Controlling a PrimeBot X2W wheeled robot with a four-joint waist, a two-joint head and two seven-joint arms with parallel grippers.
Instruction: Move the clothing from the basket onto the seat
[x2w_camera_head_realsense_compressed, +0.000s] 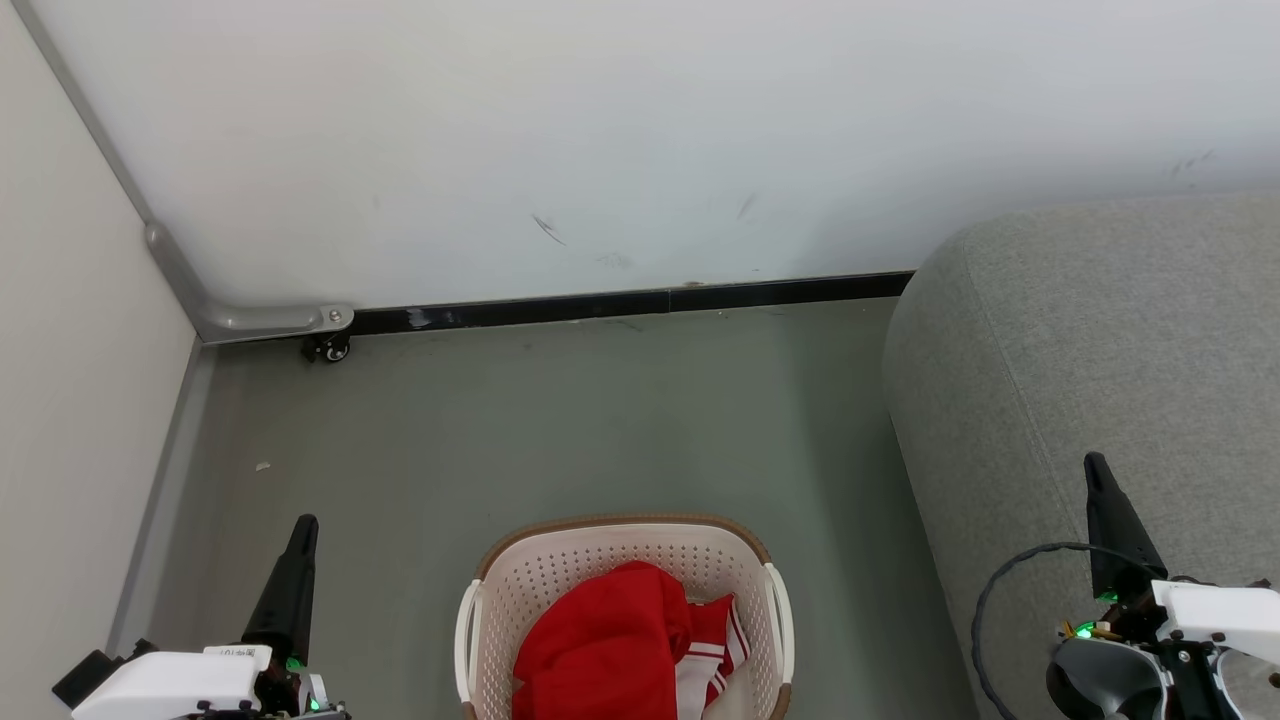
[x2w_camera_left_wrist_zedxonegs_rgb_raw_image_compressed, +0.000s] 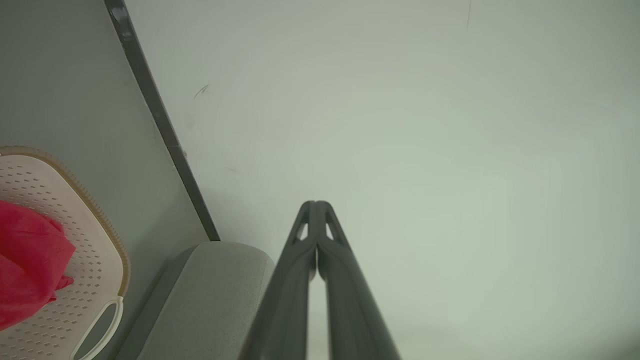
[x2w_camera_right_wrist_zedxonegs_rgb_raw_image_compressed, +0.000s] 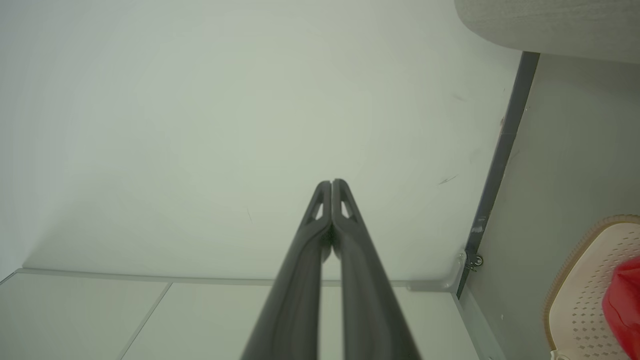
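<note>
Two closed, empty: left end effector (x2w_camera_head_realsense_compressed: 304, 524), right end effector (x2w_camera_head_realsense_compressed: 1095, 463).
Clothing (x2w_camera_head_realsense_compressed: 600, 640) in basket (x2w_camera_head_realsense_compressed: 560, 572) between them; seat (x2w_camera_head_realsense_compressed: 1100, 330) by the right.

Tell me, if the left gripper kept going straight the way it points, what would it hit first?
Most likely the white wall: the shut left gripper aims at it, with the basket and the sofa off to one side. How far away is unclear.
</note>
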